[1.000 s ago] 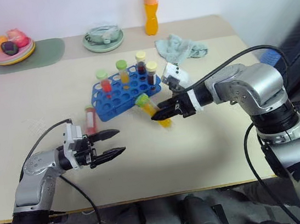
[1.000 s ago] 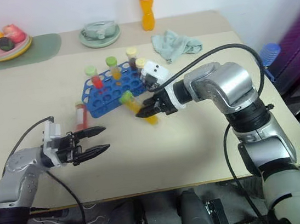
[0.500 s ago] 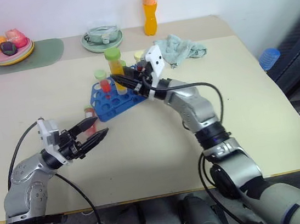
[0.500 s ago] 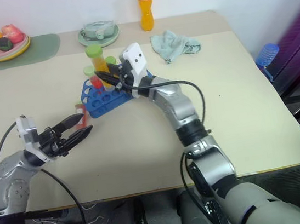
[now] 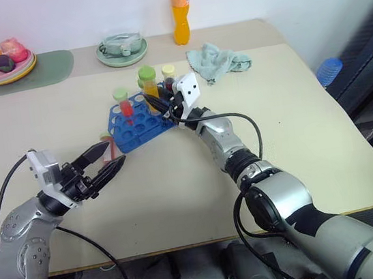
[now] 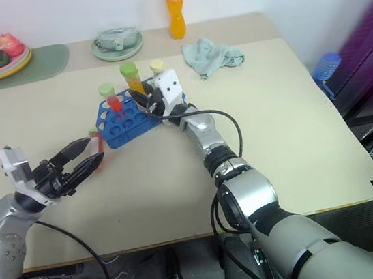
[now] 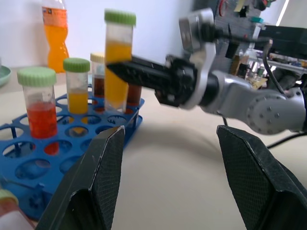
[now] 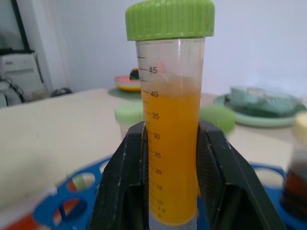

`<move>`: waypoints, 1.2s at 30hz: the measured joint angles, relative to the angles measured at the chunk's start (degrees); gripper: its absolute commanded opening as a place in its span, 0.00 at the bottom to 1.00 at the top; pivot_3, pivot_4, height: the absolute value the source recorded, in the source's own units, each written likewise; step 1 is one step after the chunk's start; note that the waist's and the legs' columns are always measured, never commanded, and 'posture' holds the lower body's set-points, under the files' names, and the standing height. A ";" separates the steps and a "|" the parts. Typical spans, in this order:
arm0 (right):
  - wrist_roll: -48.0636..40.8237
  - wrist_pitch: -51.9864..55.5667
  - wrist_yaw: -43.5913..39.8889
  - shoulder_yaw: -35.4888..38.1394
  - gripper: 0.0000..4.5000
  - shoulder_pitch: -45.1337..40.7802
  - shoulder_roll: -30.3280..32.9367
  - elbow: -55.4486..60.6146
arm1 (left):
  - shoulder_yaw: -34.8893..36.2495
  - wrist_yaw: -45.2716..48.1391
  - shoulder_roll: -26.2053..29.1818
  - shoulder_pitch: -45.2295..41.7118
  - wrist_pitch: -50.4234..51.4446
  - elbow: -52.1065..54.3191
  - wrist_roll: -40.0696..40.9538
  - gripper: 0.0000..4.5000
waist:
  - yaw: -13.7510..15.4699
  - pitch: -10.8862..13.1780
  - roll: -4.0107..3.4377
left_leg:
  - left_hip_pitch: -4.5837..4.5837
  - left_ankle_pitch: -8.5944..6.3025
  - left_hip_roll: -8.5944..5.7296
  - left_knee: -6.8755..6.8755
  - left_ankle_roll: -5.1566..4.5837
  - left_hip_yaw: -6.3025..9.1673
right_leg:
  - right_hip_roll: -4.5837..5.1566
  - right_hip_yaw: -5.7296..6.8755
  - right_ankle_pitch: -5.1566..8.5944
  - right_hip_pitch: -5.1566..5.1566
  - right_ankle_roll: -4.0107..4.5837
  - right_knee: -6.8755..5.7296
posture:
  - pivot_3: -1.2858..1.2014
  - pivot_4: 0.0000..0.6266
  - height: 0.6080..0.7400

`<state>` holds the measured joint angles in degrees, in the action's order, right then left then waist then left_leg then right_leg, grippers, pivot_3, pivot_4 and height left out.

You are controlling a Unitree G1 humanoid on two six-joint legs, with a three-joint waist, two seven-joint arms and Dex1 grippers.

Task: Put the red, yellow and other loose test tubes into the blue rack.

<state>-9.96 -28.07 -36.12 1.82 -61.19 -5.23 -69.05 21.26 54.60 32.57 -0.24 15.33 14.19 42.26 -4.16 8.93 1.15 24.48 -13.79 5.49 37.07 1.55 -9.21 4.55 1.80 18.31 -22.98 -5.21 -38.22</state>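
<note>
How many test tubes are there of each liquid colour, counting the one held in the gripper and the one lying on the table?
Red tubes: 2
Yellow-orange tubes: 2
Brown tubes: 2
Total: 6

a pale beige table (image 5: 295, 132) carries the blue rack (image 5: 133, 122) beneath the right gripper (image 5: 153, 102), a red test tube (image 5: 110, 149) beside the left gripper (image 5: 107, 160), and beyond them a crumpled cloth (image 5: 214, 60), orange bottle (image 5: 179, 13), several plates.

Lab: cluttered equipment shelves (image 7: 249, 28), computer (image 8: 14, 67)
</note>
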 measured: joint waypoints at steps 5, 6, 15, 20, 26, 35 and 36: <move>1.42 -1.64 0.70 0.80 0.17 0.21 -0.31 -2.28 | 0.31 -0.65 0.04 0.71 0.38 0.56 0.76 0.70 | 0.07 0.00 -0.01 | 0.00 0.00 0.00 0.00 0.00 0.00 | 0.01 0.00 0.00 0.00 0.00 0.00 | 0.52 0.24 1.00; 1.61 -1.75 0.81 0.83 0.17 0.30 -0.36 -2.39 | 0.34 -0.69 0.11 0.71 0.38 0.56 0.76 0.70 | 0.08 0.01 -0.01 | 0.00 0.00 0.00 0.00 0.00 -0.01 | 0.01 0.00 0.00 0.00 0.00 0.01 | 0.52 0.24 1.00; 3.15 -2.25 4.11 2.11 0.17 0.37 -0.45 -3.82 | 0.34 -3.59 0.65 0.70 -0.71 0.65 -1.79 0.70 | 0.07 0.01 -0.01 | 0.00 0.00 0.00 0.00 0.00 0.00 | 0.01 0.00 0.00 0.01 0.00 0.01 | 0.52 0.24 1.00; 4.24 -2.22 5.25 2.75 0.17 -0.02 -0.24 -4.27 | 0.34 -4.10 0.84 0.70 -0.76 1.06 -1.79 0.70 | 0.09 0.00 -0.01 | 0.00 0.00 0.00 0.01 0.00 -0.01 | 0.01 0.00 0.00 0.01 0.00 0.01 | 0.52 0.24 1.00; 5.26 -2.22 6.04 3.01 0.17 -0.07 -0.09 -4.32 | 0.36 -4.57 1.13 0.62 -0.78 1.52 -1.78 0.70 | 0.11 0.00 -0.01 | -0.03 0.00 0.00 0.01 0.00 -0.01 | 0.01 0.00 0.00 0.05 0.00 0.01 | 0.52 0.24 1.00; 7.01 -2.18 8.91 3.03 0.17 -0.49 -0.18 -4.45 | 0.36 -5.04 1.17 0.62 -0.79 1.63 -1.78 0.70 | 0.11 0.00 0.00 | -0.04 0.00 0.00 0.02 0.00 -0.01 | 0.01 0.00 0.00 0.07 0.00 0.01 | 0.52 0.24 1.00; 7.02 -2.18 9.03 3.11 0.17 -0.59 -0.19 -4.59 | 0.37 -5.10 1.17 0.66 -0.79 1.75 -1.77 0.70 | 0.08 0.00 -0.01 | -0.04 0.00 0.00 0.02 0.00 -0.01 | 0.01 0.00 0.00 0.07 0.00 0.01 | 0.52 0.24 1.00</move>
<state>-2.94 -30.25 -27.09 4.93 -61.78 -5.42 -73.64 21.63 49.50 33.74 0.42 14.54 15.94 40.49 -4.09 8.93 1.14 24.44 -13.78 5.49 37.09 1.55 -9.22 4.56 1.80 18.31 -22.91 -5.21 -38.21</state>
